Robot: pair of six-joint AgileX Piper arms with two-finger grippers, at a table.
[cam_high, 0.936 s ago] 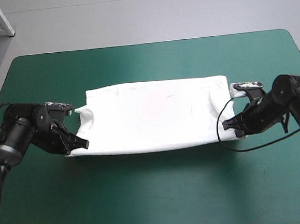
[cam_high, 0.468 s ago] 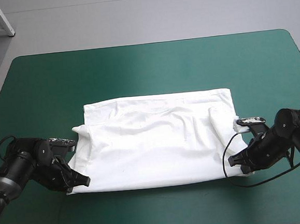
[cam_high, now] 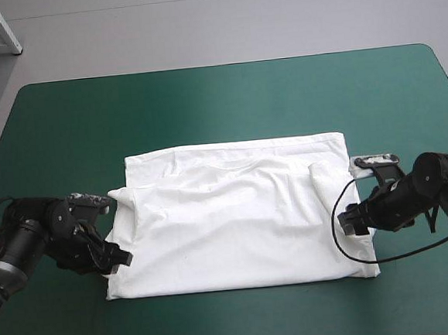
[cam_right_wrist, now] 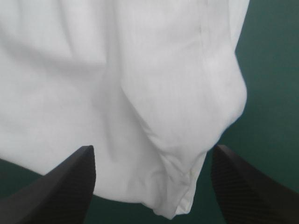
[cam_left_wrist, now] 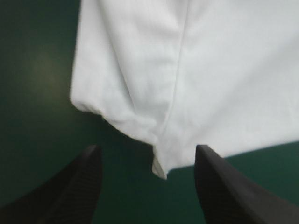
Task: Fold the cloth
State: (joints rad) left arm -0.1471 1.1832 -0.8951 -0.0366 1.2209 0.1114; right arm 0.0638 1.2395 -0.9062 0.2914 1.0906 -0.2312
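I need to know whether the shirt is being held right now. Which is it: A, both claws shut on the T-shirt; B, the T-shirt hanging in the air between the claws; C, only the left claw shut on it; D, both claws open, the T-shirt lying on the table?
D: the fingers of the left claw and of the right claw stand wide apart in their wrist views, and the T-shirt lies flat on the teal-green cover.

T-shirt (cam_high: 236, 221) plain white; tbl cover (cam_high: 203, 99) teal-green; jaws black.
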